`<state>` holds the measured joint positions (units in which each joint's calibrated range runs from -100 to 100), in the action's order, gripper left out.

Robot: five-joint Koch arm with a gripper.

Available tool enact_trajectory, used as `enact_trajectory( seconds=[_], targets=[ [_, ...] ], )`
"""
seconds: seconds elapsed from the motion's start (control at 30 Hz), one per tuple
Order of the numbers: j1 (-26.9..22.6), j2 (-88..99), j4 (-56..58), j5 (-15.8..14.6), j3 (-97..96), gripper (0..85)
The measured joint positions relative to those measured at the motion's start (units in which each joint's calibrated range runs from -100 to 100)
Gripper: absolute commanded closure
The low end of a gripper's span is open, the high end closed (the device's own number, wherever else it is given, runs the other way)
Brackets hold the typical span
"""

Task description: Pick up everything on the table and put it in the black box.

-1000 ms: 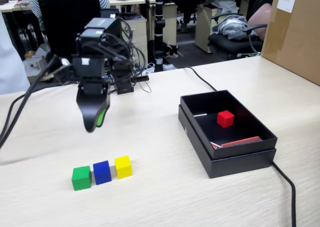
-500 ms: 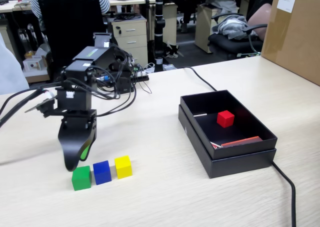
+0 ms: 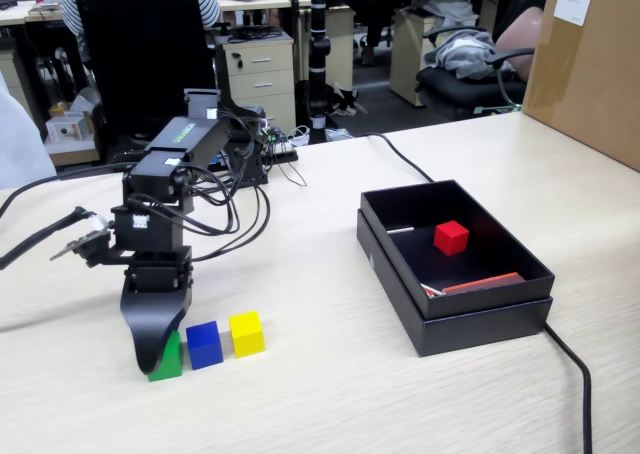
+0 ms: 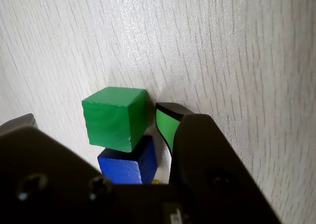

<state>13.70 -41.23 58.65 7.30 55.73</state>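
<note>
The black claw with green pads [image 3: 157, 359] is down at the light beige wood-grain table [image 3: 320, 394], right over the small matte green cube [image 4: 114, 117]. In the wrist view the claw is open, w/ 1 green-padded finger [image 4: 167, 123] just beside 1 side of the green cube and the other finger's tip [image 4: 19, 121] on the far side, so the cube sits in between, not squeezed yet. Right behind the green cube, closer to the claw's wrist, is the small blue cube [image 4: 129, 165], touching it or nearly so. In the fixed view the small yellow cube [image 3: 246, 333] is 1 more step past the blue. The shallow black cardboard box [image 3: 470, 324] is well away from the claw, w/ the small red cube [image 3: 451, 237] already in it, so 3 cubes are left. The green cube looks light, hard and not shiny, so prob. not slippery and not easy to break. Best to pinch it on its 2 flat free sides, around the middle, not on the side by the blue one. A crooked squeeze could make it spin or bump the blue cube.
</note>
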Motion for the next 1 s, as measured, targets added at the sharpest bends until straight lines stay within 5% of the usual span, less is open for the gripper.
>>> enact_trajectory(
  seconds=[0.27,0.5,0.73,1.0],
  targets=[
    [0.0,-1.4,0.0,0.1,1.5,71.0],
    [0.3,3.8,-0.2,0.9,-3.3,71.6],
    [-0.4,42.2,2.0,0.6,-23.5,71.4],
    [-14.5,71.5,5.1,-4.9,-36.5,71.4]
  ],
)
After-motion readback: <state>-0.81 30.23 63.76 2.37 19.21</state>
